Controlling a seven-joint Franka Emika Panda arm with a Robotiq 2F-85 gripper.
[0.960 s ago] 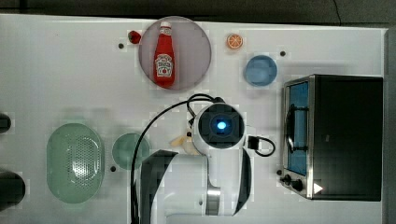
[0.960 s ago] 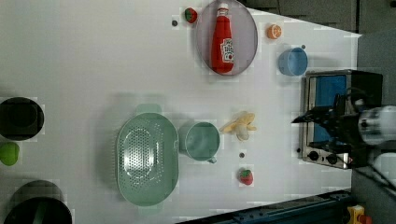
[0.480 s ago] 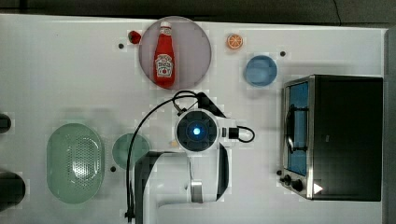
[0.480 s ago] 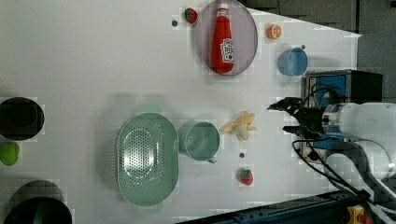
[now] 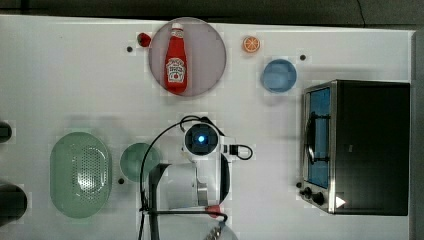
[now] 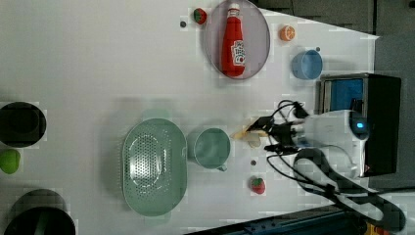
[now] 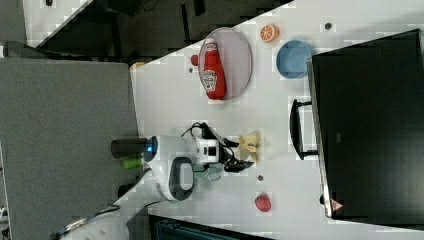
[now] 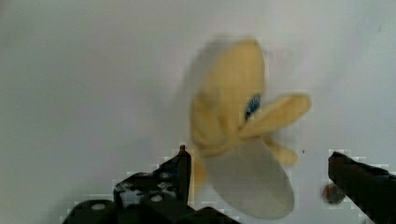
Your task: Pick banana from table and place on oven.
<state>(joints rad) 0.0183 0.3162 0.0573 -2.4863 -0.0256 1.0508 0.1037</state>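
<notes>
**Pincer spread wide over banana, nothing gripped**

The gripper (image 8: pixel 261 177) stands fully open, its two dark fingers (image 8: pixel 180 170) on either side of the banana (image 8: pixel 243 126) without closing on it. The banana, pale yellow with peeled flaps spread, lies on the white table (image 6: pixel 98 58) just beside the green cup (image 6: pixel 211 148). In the left view the arm reaches in from the left view's right, the white wrist bent down so that the gripper (image 6: pixel 266 133) sits at the banana (image 6: pixel 246 133). In the top view the wrist body (image 5: pixel 201 140) covers the fruit. The oven (image 5: pixel 367 147) stands well apart at the top view's right, door shut, top bare.
</notes>
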